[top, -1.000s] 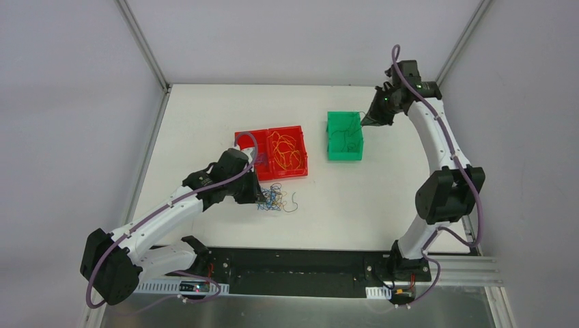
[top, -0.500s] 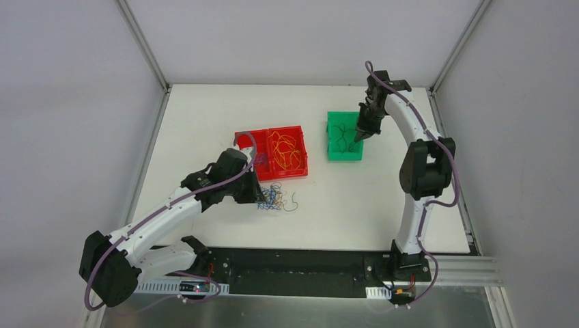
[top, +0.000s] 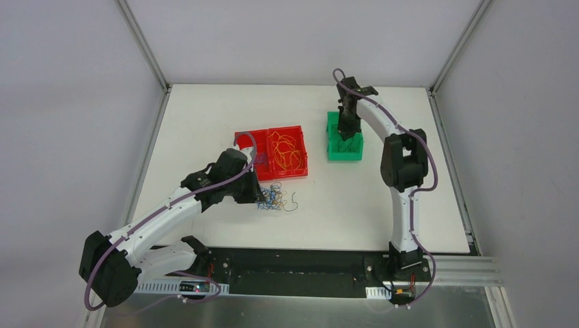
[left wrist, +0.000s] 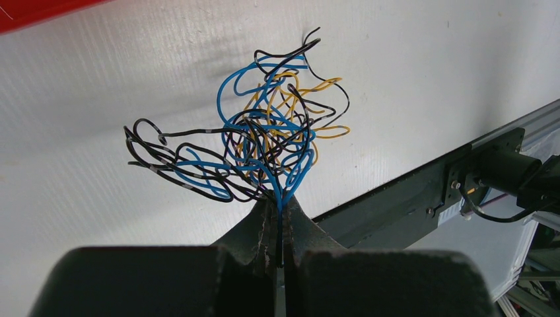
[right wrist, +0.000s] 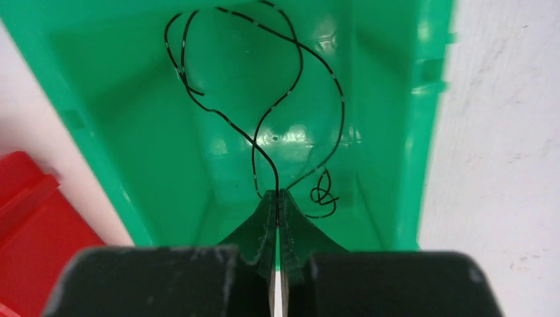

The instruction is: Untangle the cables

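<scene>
A loose tangle of thin blue, black and orange-yellow cables (left wrist: 264,135) hangs from my left gripper above the white table just in front of the red bin, also seen as the tangle (top: 273,197) from above. My left gripper (left wrist: 280,205) is shut on blue strands at the tangle's near edge; the same left gripper (top: 258,193) shows from above. My right gripper (right wrist: 277,198) is shut on a thin black cable (right wrist: 264,125) that loops down inside the green bin (right wrist: 165,152). From above, the right gripper (top: 346,133) hangs over that green bin (top: 334,152).
A red two-compartment bin (top: 254,137) stands left of the green one; its right half holds orange-yellow cables (top: 287,150). A single dark strand (top: 293,202) lies right of the tangle. A black rail (top: 300,263) runs along the near table edge.
My right arm has moved down and a little left over the green bin, lowering the black cable further into the bin. The left arm has hardly moved.
</scene>
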Motion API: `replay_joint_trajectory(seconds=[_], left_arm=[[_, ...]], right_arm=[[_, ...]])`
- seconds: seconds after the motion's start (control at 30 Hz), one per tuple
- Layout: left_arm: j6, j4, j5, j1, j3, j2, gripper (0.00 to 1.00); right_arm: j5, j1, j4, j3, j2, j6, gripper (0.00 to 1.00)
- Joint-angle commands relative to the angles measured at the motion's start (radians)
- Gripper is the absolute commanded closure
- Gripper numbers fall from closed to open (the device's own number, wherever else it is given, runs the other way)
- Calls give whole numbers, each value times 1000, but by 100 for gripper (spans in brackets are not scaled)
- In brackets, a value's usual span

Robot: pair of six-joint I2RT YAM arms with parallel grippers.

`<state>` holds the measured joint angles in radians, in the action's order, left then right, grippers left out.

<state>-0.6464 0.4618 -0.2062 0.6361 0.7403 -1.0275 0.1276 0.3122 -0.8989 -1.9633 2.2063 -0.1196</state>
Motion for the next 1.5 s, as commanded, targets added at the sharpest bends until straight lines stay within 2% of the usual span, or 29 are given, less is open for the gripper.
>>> replay_joint_trajectory(seconds=[0.0,0.17,0.3,0.37,0.4,0.43,0.5,0.73,1.0,1.1,1.17,1.3,1.47], left_arm=[[2,1,-4,13,13,16,100],[2,2,-5,14,11,11,100],[5,1,-9,14,14,7,100],[4,1,-10,14,13,10,100],[5,1,-11,14,11,11,100],[5,1,-13,14,11,11,100],[7,1,-15,14,10,14,100],[10,1,-19,14,3,22,100],[19,1,-26,14,12,23,100],[28,-16,-49,14,25,15,100],[38,-44,-83,14,30,6,100],[42,-128,-177,16,29,-26,100],[42,-245,-294,19,19,-55,100]], right_arm=[[78,27,84,61,31,-18,100],[100,50,82,90,64,-11,100],[114,54,75,100,29,-8,100],[114,56,73,94,-12,-5,92],[116,56,66,87,-34,-5,81],[116,57,61,80,-56,-3,75],[118,59,48,62,-101,-2,67],[133,63,-23,-4,-188,-5,58],[80,86,-39,33,-299,-9,39],[-42,130,53,195,-438,0,34],[-193,164,175,370,-598,-5,32],[-388,233,409,741,-848,-57,35],[-479,361,588,1025,-1072,-83,37]])
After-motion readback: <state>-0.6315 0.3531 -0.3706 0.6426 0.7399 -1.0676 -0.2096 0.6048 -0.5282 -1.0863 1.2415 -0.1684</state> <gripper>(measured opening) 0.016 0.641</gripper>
